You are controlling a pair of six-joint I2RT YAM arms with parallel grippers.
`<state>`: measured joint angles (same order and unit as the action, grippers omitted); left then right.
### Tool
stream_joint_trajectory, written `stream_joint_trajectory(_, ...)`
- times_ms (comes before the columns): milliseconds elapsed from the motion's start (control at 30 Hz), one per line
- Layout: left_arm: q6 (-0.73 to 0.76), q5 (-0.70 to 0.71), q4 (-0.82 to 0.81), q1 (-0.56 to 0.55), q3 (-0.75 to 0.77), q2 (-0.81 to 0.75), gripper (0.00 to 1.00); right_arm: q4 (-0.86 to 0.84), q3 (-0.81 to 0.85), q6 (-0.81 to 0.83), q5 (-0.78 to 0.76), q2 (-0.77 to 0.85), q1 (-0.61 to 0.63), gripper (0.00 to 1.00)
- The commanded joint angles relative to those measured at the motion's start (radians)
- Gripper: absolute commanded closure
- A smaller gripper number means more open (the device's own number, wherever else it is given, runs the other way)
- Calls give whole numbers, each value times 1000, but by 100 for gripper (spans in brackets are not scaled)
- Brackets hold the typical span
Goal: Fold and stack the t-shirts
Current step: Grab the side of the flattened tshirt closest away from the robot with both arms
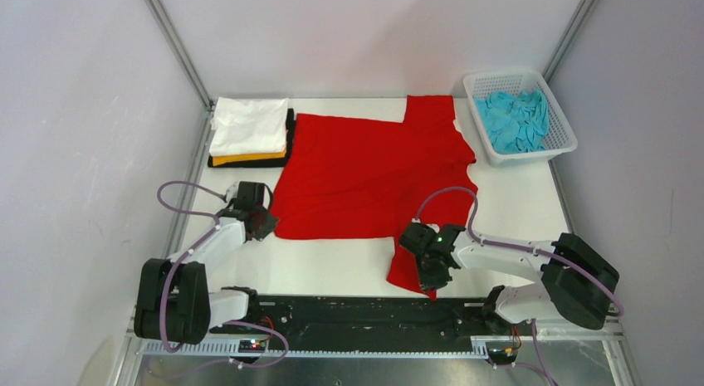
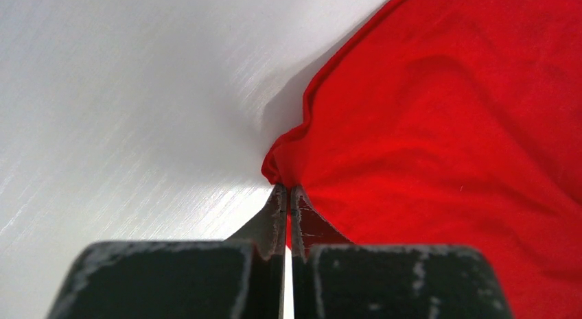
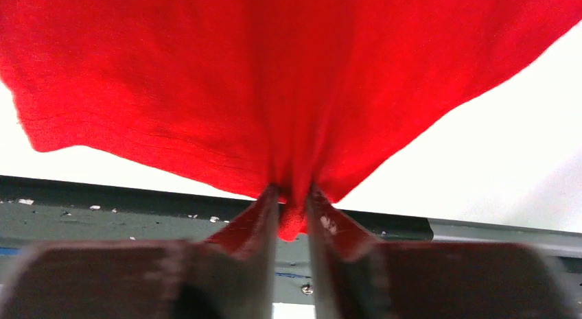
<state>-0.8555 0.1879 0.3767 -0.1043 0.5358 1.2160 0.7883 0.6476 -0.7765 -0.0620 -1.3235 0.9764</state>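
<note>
one red t-shirt (image 1: 365, 170) in left gripper (image 2: 287, 195), right gripper (image 3: 292, 193); basket (image 1: 502, 73), stack (image 1: 247, 126) flanking.

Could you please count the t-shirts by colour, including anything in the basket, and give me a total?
red t-shirt: 1, spread out, pinched by the left gripper and the right gripper
white t-shirt: 1, top of the folded stack
yellow-orange t-shirt: 1, under it
black t-shirt: 1, at the bottom
turquoise t-shirt: 1, crumpled in the basket
Total: 5
</note>
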Motion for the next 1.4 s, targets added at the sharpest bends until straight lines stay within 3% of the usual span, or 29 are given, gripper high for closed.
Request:
stream_joint_trajectory(0,6,4,2,2,-21,-44,100,-9,-54,-40,-46,-20,6,82)
stream_joint_trajectory(133,-27,1,11,2,-71,-125,100,112,-15,-39,-46,83,4,100)
stream_joint_trajectory(467,-130,63,223,-32,-198,-464,100,338,21,39,286,261,53,100)
stream_joint_trajectory(667,-140,35,287,-40,-221,-607,100,313,27,35,503,372,99,100)
stream_joint_trajectory(1033,-138,35,302,-82,-187,-593,100,384,70,35,335,397,54,100)
stream_joint_trajectory(1200,-132,52,281,-89,-124,-521,100,375,138,108,224,385,-93,100)
stream_joint_trajectory(1367,-112,-16,147,-90,-76,-399,100,318,236,190,140,354,-256,100)
